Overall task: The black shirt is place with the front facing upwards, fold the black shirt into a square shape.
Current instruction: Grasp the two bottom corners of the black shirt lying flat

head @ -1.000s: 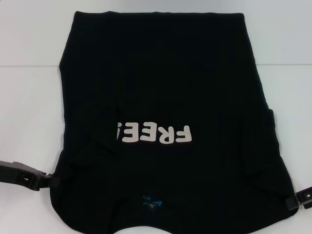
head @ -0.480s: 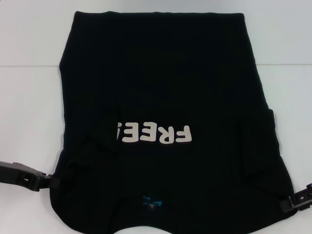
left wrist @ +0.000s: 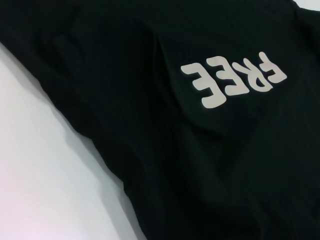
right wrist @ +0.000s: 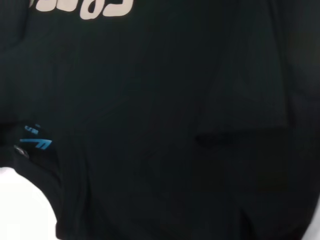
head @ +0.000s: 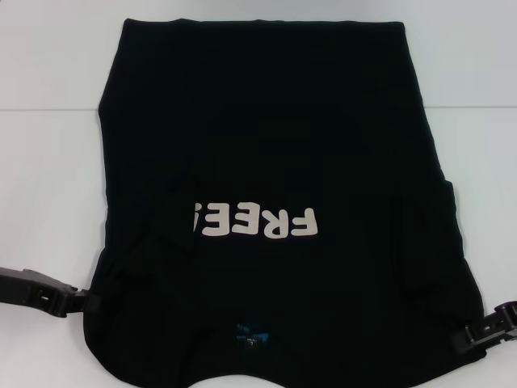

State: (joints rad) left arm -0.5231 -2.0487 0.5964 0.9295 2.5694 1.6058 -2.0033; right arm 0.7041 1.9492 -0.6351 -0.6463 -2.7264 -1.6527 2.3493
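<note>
Lying flat, the black shirt (head: pixel 275 145) covers a plain white table (head: pixel 48 145).

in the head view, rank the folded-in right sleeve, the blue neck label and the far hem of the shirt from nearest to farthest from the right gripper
Measured from the right gripper, at the near right corner of the black shirt:
1. Folded-in right sleeve, just above the gripper on the shirt's right side.
2. Blue neck label, at the near edge, middle of the collar.
3. Far hem, at the shirt's top edge, farthest across the table.

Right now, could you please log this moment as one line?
black shirt: flat, print up, sleeves folded in | left gripper: near-left corner | right gripper: near-right corner
</note>
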